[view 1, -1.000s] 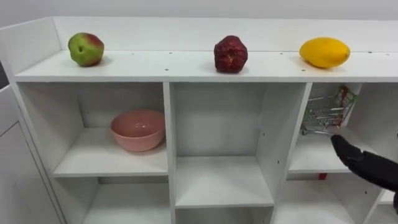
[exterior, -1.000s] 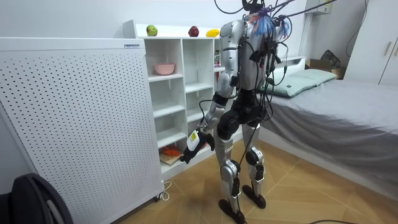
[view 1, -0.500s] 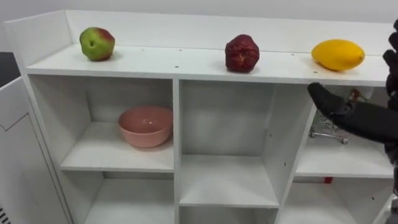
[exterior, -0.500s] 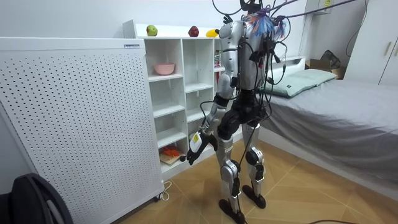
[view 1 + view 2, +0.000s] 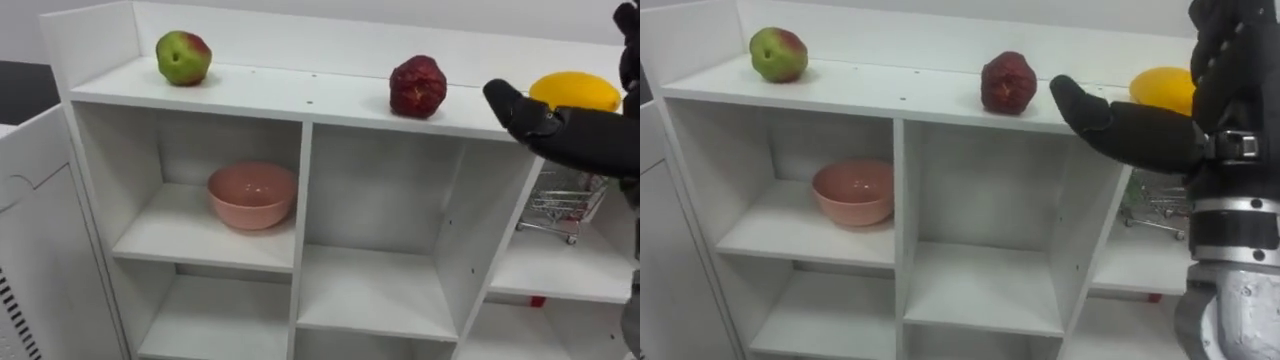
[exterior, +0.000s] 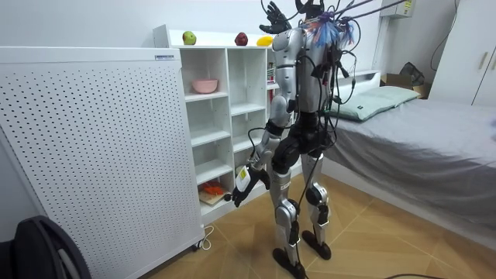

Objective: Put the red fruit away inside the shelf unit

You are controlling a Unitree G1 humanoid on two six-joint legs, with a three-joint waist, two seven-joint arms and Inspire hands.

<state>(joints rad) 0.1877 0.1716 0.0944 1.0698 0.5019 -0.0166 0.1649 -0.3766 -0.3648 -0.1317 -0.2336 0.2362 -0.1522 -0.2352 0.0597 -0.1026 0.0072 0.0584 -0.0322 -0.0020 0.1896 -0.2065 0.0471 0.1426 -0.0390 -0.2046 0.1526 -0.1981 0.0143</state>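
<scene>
Over the last second our right hand (image 5: 585, 138) has climbed from the level of the small wire cart (image 5: 562, 205) to the top board of the closet (image 5: 305, 235). It now hangs in front of the yellow fruit (image 5: 580, 88), covering its lower edge. The whole picture has also slid, so part of that shift is our own head moving. The fruit has not moved. The green-and-red apple (image 5: 183, 57) sits at the left end of the top board, the dark red fruit (image 5: 418, 87) near the middle and the yellow fruit at the right. The compartments hold no fruit, just a pink bowl (image 5: 252, 195) in the upper left one and the wire cart in the upper right one. We judge this to be the reach for the first piece, with nothing arranged yet.

The right hand is released and empty. We cannot tell from the eye views whether it touches the yellow fruit.

The right eye view adds the wrist and the fingers standing above it, and there the hand hides more of the yellow fruit. The room view shows those fingers spread above the closet top. It also shows our left hand (image 6: 242, 184) low beside the thigh, its fingers too small to read, and the bed (image 6: 434, 124) behind us.
</scene>
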